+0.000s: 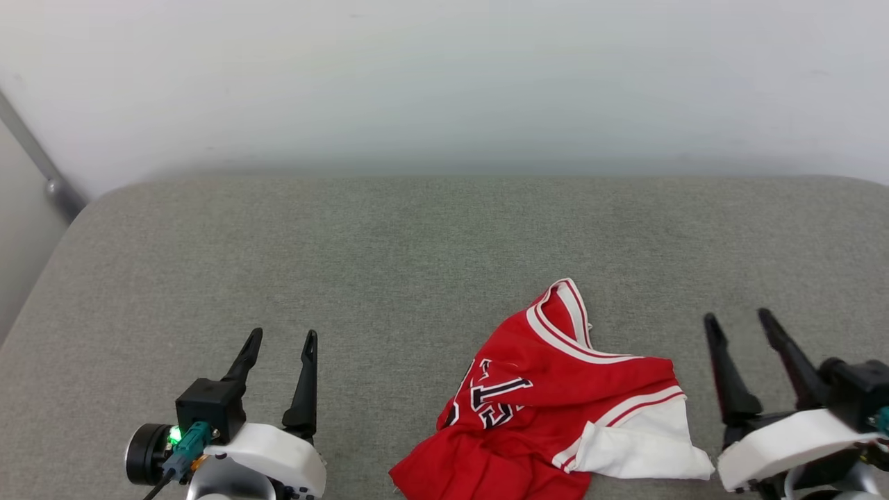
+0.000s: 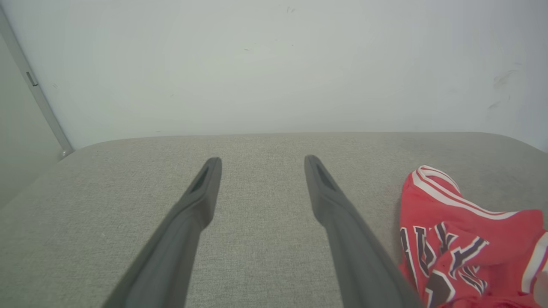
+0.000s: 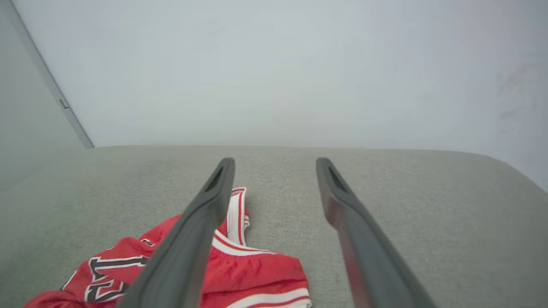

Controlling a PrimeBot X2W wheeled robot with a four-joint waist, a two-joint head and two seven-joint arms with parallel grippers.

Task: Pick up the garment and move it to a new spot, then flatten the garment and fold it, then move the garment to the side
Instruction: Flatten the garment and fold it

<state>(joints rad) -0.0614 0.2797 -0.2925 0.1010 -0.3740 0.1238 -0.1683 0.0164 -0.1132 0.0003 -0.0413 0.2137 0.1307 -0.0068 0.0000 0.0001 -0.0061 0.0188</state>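
The garment (image 1: pixel 555 396) is a red jersey with a white sleeve and black lettering, lying crumpled on the grey cushioned surface (image 1: pixel 389 264) near its front edge, right of centre. My left gripper (image 1: pixel 281 339) hovers open at the lower left, well apart from the cloth, with nothing between its fingers. My right gripper (image 1: pixel 740 319) stands open just right of the white sleeve, holding nothing. In the left wrist view the garment (image 2: pixel 462 239) lies right of my left gripper (image 2: pixel 263 161). In the right wrist view the garment (image 3: pixel 257 273) lies left of and below my right gripper (image 3: pixel 276 161).
A pale wall (image 1: pixel 444 83) rises behind the cushion. A grey metal bar (image 1: pixel 38 160) slants down the wall at the far left. The cushion's left edge drops off near that bar. Bare fabric stretches across the left half and the back.
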